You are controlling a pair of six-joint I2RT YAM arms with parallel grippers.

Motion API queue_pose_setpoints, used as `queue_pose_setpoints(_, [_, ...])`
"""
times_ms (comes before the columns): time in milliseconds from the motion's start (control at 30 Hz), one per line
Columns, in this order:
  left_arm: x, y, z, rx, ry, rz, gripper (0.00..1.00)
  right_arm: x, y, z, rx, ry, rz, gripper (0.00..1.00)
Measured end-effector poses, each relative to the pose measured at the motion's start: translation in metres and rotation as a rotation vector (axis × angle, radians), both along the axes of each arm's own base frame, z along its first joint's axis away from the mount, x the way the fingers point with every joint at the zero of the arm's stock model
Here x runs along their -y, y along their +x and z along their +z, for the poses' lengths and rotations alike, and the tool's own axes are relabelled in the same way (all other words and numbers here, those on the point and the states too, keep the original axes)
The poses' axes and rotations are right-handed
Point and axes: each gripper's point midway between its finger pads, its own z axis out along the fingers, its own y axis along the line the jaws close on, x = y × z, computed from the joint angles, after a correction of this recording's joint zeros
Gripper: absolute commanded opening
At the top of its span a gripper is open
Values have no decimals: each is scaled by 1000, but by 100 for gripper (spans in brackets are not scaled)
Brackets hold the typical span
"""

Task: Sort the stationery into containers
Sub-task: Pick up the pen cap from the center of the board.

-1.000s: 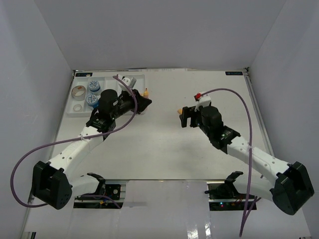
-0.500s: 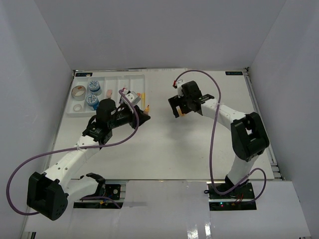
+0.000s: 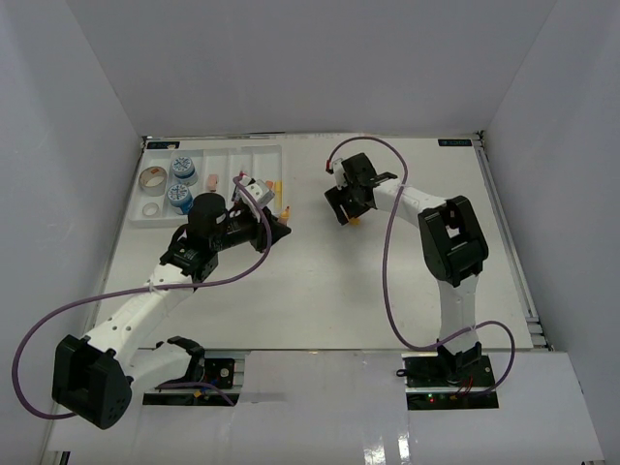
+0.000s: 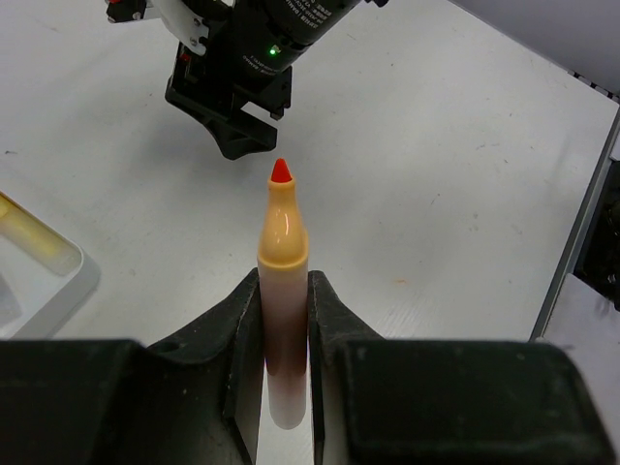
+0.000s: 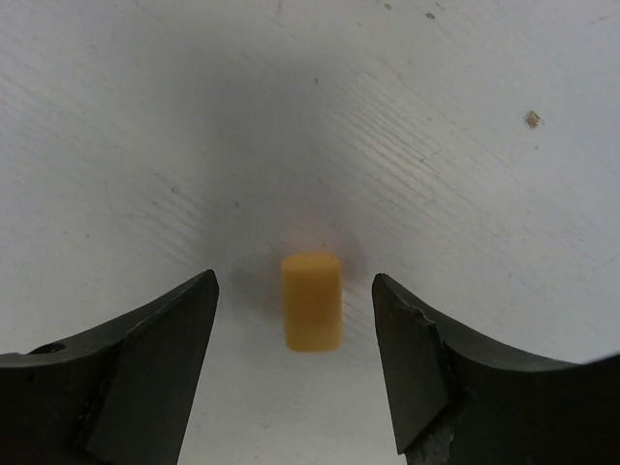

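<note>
Orange marker (image 4: 283, 232), red tip toward frame top: pinched in the narrow left gripper (image 4: 284, 291), lower centre of left wrist view. Orange cap (image 5: 311, 301): flat on the white table (image 3: 339, 281), mid-frame, between the right gripper (image 5: 294, 281), spread wide, touching neither finger. Compartment tray (image 3: 208, 146): upper left, top view.
</note>
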Motion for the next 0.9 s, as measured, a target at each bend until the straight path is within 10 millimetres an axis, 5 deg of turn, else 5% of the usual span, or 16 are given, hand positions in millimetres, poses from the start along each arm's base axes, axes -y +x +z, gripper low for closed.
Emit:
queue_pose_setpoints(200, [0,1,-2,-7,4,1,0,0,2,-14,-21,-20,12,60])
queue_pose_setpoints(833, [-4,6,-5,-30,3,48,0,10,-5,-11,-14,-26,-23,25])
queue_pose_setpoints(900, [-4,7,-5,-39,-4,61,0,12,-17,-3,-8,-14,-30,10])
